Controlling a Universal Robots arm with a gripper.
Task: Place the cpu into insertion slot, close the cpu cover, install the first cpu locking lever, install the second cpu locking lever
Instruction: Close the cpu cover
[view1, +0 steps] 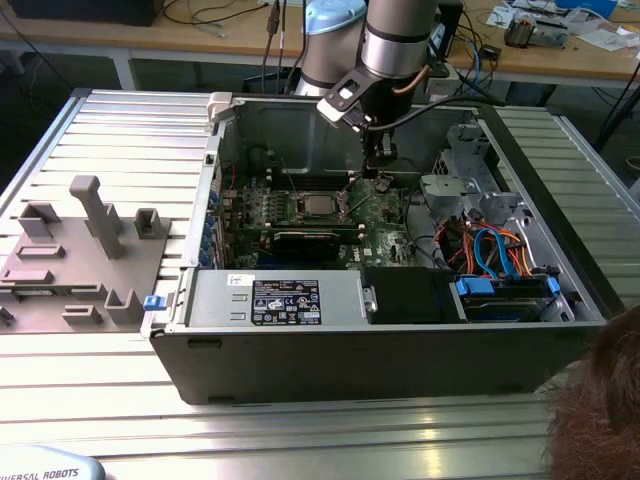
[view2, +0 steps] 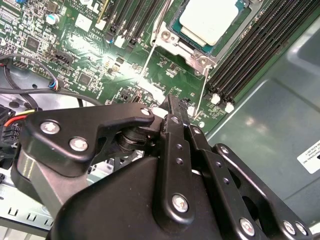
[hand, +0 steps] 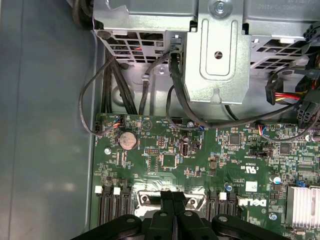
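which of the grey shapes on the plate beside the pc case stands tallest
The grey post with the crossbar top in the exterior view; it rises well above the low blocks around it.

The claw (view2: 173, 101), pinched closed, hovers over the green motherboard (view2: 90, 47) near the cpu (view2: 207, 20).

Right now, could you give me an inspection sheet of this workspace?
Surface: ribbed metal table holding an open computer case.
Job's things: cpu seated in the insertion slot, silver top up.
Clutter: grey fixture block at the exterior view's left.
Gripper: gripper low over the motherboard beside the slot, fingers together.
Cables: orange and blue cables in the case; black cables near the drive cage.
Surroundings: workbench behind; a person's head at the exterior view's lower right.
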